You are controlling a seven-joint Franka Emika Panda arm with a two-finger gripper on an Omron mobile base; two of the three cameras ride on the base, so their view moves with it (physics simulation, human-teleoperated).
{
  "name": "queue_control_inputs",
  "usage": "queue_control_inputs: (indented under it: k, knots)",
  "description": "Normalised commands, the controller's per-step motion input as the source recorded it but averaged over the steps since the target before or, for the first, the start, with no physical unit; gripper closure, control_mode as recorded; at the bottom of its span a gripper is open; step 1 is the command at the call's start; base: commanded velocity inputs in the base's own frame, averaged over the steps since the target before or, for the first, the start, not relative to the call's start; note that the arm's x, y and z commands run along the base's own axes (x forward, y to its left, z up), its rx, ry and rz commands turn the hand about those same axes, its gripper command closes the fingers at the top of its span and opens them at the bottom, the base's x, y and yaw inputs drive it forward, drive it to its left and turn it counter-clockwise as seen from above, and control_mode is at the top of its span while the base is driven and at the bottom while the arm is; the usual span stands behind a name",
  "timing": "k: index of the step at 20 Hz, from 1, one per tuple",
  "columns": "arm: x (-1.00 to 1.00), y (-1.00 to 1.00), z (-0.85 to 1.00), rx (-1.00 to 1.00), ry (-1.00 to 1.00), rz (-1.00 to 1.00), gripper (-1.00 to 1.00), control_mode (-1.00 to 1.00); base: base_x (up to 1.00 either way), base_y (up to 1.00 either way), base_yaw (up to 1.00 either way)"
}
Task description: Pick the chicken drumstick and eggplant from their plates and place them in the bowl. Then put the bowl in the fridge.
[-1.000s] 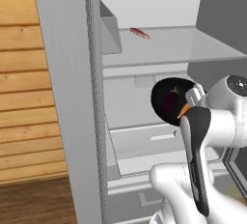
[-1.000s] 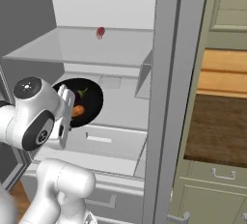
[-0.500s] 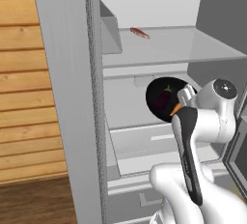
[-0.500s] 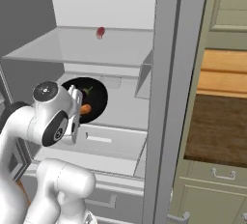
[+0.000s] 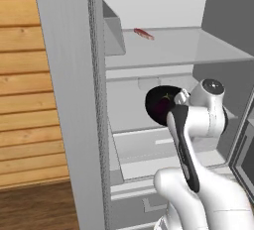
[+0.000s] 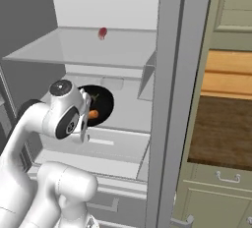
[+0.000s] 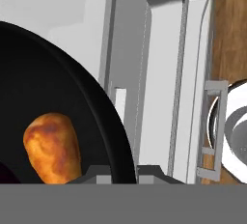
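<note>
Hand view shows the gripper point(image 7: 121, 172) clamped on the rim of the bowl point(image 7: 58, 97), one dark tip either side of the black wall. Inside the bowl lies the chicken drumstick point(image 7: 53, 147), thick end up; a sliver of dark purple at the lower left edge is likely the eggplant point(image 7: 5, 175). Left base view places the bowl point(image 5: 161, 104) inside the open fridge point(image 5: 69, 100), held above a pale drawer point(image 5: 163, 147) and below the glass shelf point(image 5: 173, 48) carrying a thin red strip point(image 5: 144, 33).

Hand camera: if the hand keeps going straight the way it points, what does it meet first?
Likely the pale grey shelf or drawer of the fridge below the bowl held by the hand; depth is unclear.
</note>
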Motion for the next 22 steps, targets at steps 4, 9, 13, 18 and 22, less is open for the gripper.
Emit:
queue_control_inputs:
  k: [4, 9, 13, 18, 22]
  knots:
    - [0.55, 0.00, -0.33, 0.00, 0.00, 0.00, 1.00, -1.00, 0.00, 0.00, 0.00]
    - [0.63, -0.04, -0.23, 0.01, 0.00, 0.00, 1.00, -1.00, 0.00, 0.00, 0.00]
    - [0.43, 0.00, -0.17, 0.00, 0.00, 0.00, 1.00, -1.00, 0.00, 0.00, 0.00]
    - [0.45, 0.00, -0.15, 0.00, 0.00, 0.00, 1.00, -1.00, 0.00, 0.00, 0.00]
    - [0.42, 0.00, -0.16, 0.00, 0.00, 0.00, 1.00, -1.00, 0.00, 0.00, 0.00]
